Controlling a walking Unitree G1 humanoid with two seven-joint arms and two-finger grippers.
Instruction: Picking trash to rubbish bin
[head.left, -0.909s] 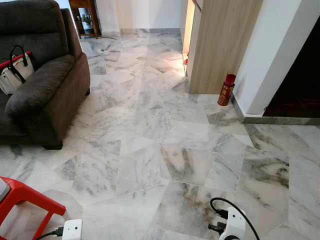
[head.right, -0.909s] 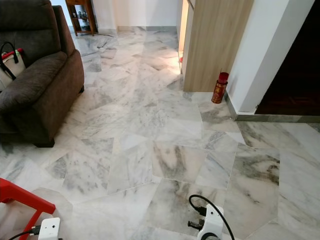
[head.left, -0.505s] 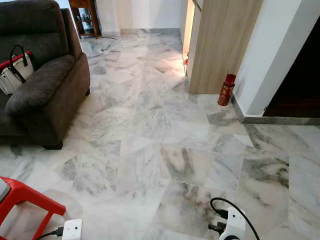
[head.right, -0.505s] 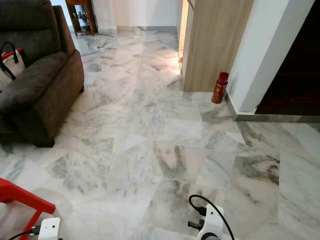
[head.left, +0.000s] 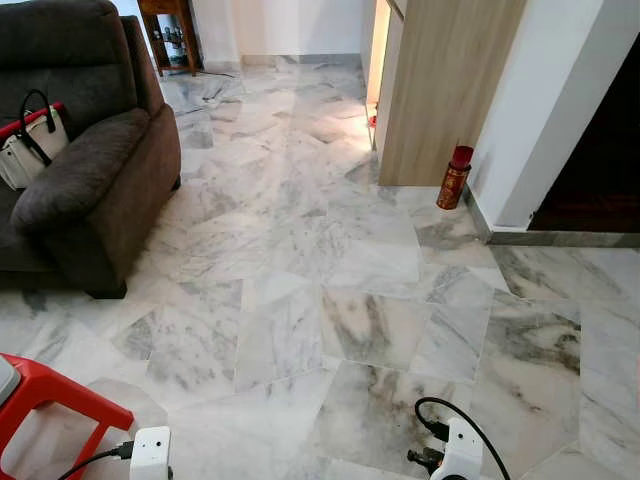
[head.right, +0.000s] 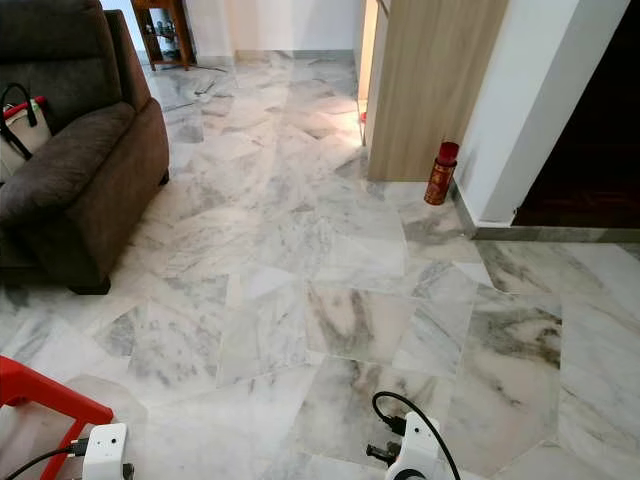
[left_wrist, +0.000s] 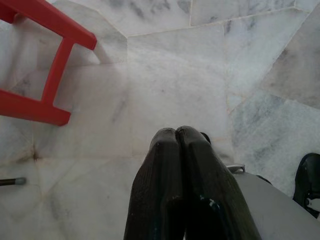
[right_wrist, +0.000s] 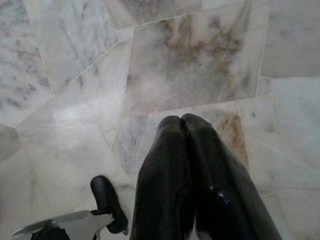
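A red and gold can (head.left: 453, 178) stands upright on the marble floor against the white wall, beside a wooden panel (head.left: 440, 90). My left gripper (left_wrist: 176, 132) hangs shut over bare marble near the legs of a red stool (left_wrist: 47, 65), with nothing between its fingers. My right gripper (right_wrist: 181, 121) hangs shut too, over a brown-veined tile, and holds nothing. Both wrists, the left (head.left: 150, 455) and the right (head.left: 460, 455), show at the bottom edge of the eye views, far from the can.
A dark brown sofa (head.left: 90, 180) with a white and red handbag (head.left: 30, 140) stands at the left. The red stool (head.left: 50, 405) is at the near left. A dark doorway (head.left: 600, 150) opens at the right. Open marble floor (head.left: 300, 250) runs toward a wooden cabinet (head.left: 170, 30) at the back.
Both wrists have shifted slightly inward at the bottom edge. The can and the furniture have not moved.
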